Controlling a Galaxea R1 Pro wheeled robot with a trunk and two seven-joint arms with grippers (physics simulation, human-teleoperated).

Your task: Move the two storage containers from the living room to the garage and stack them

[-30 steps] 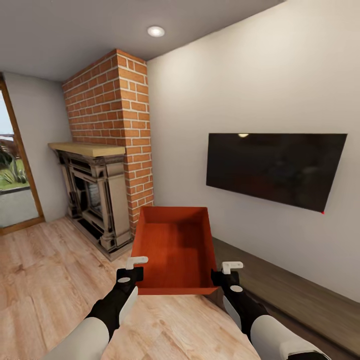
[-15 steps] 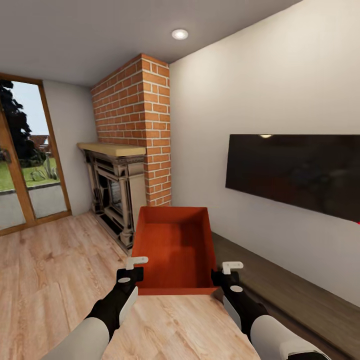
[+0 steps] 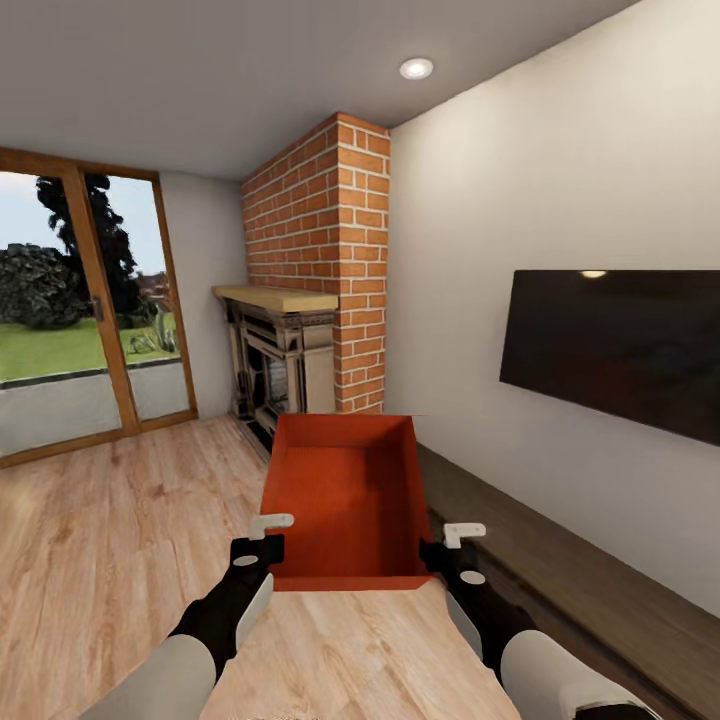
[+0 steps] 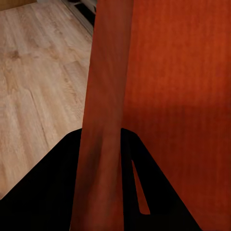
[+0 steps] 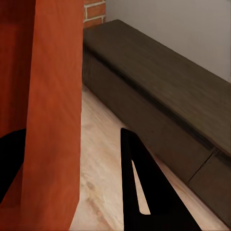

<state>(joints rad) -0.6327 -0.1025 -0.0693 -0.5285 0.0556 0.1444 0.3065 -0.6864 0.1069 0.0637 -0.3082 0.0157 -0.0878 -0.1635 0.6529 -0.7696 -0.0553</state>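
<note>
We're in the living room, white wall (image 3: 560,190) running along the right and light wood plank floor (image 3: 110,520) spreading wide to the left, with a glazed wooden-framed door (image 3: 90,320) at the far left showing lawn and trees outside. Straight ahead rises the red brick chimney (image 3: 330,250), a dark ornate fireplace (image 3: 275,370) under a pale wooden mantel at its foot. On the right wall hangs the black TV (image 3: 620,345), and below it the low dark TV bench (image 3: 570,560) stretches along the base of the wall; the right wrist view catches its top and front too. And here's the star of the show: one orange-red storage container (image 3: 345,495), lidless and empty, held up in front of the robot between both arms, level, open side up, above the plank floor and just beside the near end of the bench. The left gripper (image 3: 258,540) is clamped on the container's left wall at the near corner, and the left wrist view shows a dark finger on each side of that wall. The right gripper (image 3: 450,545) grips the right wall at its near corner; the right wrist view shows one finger (image 5: 137,187) outside the wall and the other inside it.
</note>
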